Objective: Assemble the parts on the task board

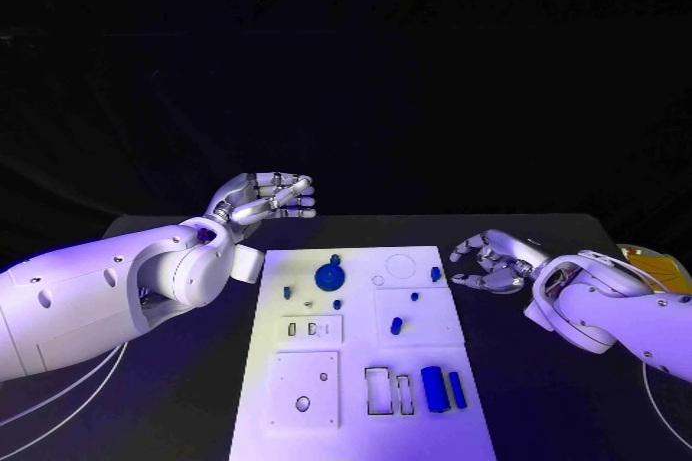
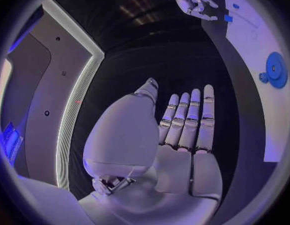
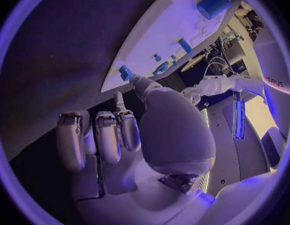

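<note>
Looking down at the black table (image 1: 173, 401), I am seeing the white rectangular task board (image 1: 361, 421) lying in the middle of it, with both silver many-fingered hands off the plate. My left hand (image 1: 267, 199) is hanging above the table beyond the board's far left corner, palm raised, fingers loosely bent and side by side, and it is grasping nothing; the left wrist view is showing the same released hand (image 2: 182, 125) with the fingers (image 2: 206, 115) part open. My right hand (image 1: 490, 261) is sitting just beside the board's right edge, near its far end, fingers curled inward and clenched around nothing that I can make out; in the right wrist view the fingers (image 3: 107, 137) are bending down toward the palm with no part between them. On the board, a round blue gear (image 1: 330, 277) is lying near the far end, with a small blue peg (image 1: 434, 274) close to the right edge beside my right hand, and another small blue piece (image 1: 395, 325) sitting in the middle area. Toward the near end, a wide blue block (image 1: 434, 389) and a slim blue bar (image 1: 456, 389) are lying side by side, just beside two empty rectangular slots (image 1: 378, 391).
</note>
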You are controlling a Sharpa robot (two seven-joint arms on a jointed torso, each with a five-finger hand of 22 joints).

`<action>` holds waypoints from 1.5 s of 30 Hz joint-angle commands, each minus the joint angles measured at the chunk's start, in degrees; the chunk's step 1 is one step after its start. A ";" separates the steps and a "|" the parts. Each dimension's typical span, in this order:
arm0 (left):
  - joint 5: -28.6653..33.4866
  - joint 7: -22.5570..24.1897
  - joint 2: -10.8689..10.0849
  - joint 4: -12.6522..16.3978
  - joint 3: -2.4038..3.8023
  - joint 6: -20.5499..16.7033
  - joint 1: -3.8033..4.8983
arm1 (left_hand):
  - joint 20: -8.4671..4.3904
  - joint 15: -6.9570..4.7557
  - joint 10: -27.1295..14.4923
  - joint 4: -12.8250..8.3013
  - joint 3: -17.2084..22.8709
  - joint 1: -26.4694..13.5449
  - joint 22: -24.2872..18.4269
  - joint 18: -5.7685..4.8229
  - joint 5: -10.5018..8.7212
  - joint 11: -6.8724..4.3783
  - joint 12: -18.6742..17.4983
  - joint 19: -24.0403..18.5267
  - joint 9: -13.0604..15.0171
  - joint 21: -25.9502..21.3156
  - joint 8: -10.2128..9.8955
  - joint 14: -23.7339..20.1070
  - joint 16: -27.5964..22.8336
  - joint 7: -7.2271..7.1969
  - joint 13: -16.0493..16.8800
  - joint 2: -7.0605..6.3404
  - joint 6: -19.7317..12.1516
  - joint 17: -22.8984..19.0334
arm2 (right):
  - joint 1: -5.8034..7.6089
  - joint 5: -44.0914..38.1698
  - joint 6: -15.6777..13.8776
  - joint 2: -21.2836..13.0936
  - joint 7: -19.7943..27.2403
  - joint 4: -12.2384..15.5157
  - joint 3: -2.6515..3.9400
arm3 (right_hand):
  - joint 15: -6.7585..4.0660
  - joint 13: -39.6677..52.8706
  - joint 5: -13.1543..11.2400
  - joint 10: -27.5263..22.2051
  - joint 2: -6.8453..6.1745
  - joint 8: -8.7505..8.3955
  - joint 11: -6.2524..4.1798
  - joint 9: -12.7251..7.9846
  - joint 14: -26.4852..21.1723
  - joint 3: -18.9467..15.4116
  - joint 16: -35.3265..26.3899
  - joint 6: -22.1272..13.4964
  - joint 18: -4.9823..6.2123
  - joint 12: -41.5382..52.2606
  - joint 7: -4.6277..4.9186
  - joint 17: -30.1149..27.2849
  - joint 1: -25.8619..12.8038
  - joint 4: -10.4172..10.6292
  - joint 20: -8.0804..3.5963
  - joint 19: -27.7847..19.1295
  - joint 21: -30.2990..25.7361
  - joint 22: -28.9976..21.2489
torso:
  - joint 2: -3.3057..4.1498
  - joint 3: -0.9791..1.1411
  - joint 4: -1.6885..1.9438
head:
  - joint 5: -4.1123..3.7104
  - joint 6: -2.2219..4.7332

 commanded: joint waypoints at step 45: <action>0.27 0.44 -0.25 0.11 0.05 1.18 0.00 | 0.15 0.11 0.56 0.11 -0.34 0.18 -0.07 0.74 0.07 -0.09 0.24 0.01 0.07 -0.01 0.15 -0.05 -0.01 2.71 0.06 0.31 0.55 -0.08 | -1.75 -1.45 0.14 6.72 -0.41 -5.36 -0.09 | 0.67 9.76 -0.08 1.92 1.86 -0.29 0.69 0.21 5.32 1.96 0.03 1.86 -0.63 0.90 0.31 11.96 1.79 -1.67 0.48 3.24 0.28 11.89 | -0.09 -0.09 -0.01 | 0.91 -1.12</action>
